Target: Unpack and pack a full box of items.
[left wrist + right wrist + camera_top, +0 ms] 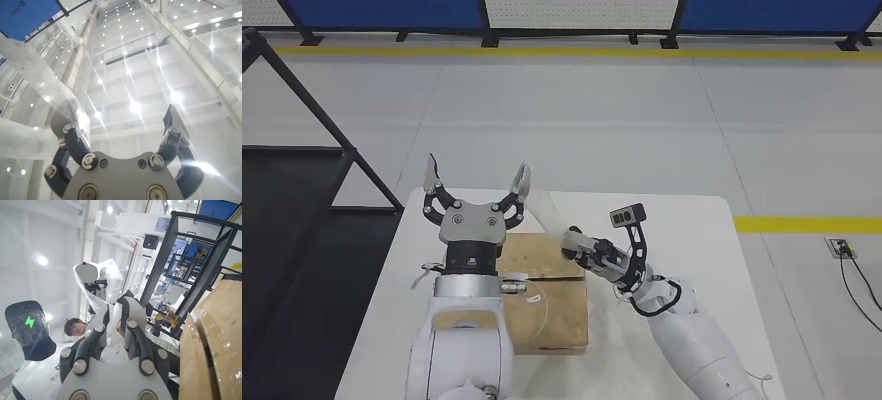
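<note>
Right claw pinches one end of the clear plastic film, above the cardboard box on the table; left claw spread, film draped over one finger; film judged light, limp, clingy; best gripped at a bunched edge.

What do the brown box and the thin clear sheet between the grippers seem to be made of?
Brown box: probably cardboard, matt tan, with folded flaps and glossy clear tape. Thin clear sheet: likely soft plastic film, see-through, crinkled and glinting, pinched in the right gripper.
</note>
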Motion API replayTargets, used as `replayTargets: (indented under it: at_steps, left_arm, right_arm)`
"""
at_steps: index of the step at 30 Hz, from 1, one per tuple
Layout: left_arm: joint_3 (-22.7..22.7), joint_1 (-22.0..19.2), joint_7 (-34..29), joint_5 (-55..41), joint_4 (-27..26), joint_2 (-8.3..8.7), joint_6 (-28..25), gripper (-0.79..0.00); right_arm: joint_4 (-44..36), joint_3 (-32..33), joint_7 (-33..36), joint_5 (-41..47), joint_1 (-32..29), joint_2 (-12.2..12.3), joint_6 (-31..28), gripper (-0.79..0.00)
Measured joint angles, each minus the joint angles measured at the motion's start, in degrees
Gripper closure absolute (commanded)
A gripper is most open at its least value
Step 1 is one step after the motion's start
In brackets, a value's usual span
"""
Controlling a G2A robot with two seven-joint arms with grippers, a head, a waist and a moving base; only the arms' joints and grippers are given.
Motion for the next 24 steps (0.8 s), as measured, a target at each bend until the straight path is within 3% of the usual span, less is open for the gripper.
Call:
replayTargets:
  at_steps: [14,24]
  left_arm:
    - [-1.86,0.46,-0.85,1.07,0.41,-1.02,-0.29,-0.785]
    - [-3.73,2.81,-2.83,2.21,-0.42,-1.48,-0.68,-0.785]
  right_arm:
    - [-2.36,3.11,-1.46,-0.48,-1.01,0.13,-3.06,0.000]
    - [-11.51,7.69,-8.26,-6.91,-5.50,1.16,-7.40,0.000]
